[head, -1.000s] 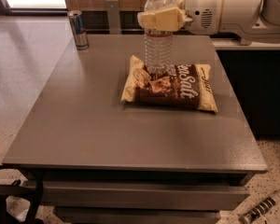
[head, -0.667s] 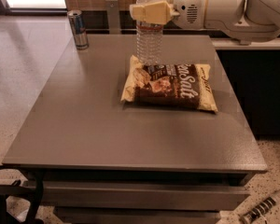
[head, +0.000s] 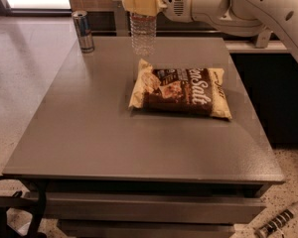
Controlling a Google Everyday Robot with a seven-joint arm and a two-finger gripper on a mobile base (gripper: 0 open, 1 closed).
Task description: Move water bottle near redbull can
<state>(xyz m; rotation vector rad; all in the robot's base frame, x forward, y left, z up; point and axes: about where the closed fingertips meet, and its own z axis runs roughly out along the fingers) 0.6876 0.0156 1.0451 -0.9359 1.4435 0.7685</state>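
Above the grey table [head: 89, 133], the water bottle [head: 143, 36] is clamped by the gripper [head: 141, 4]; the far-left redbull can [head: 83, 31] could be toppled by overshoot.

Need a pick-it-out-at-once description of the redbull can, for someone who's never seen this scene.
Start at the grey table and go to its far left corner: the redbull can stands upright there, alone. It is the slim silver-and-blue metal can, left of the clear water bottle that the gripper holds near its top, and behind the flat brown snack bag.
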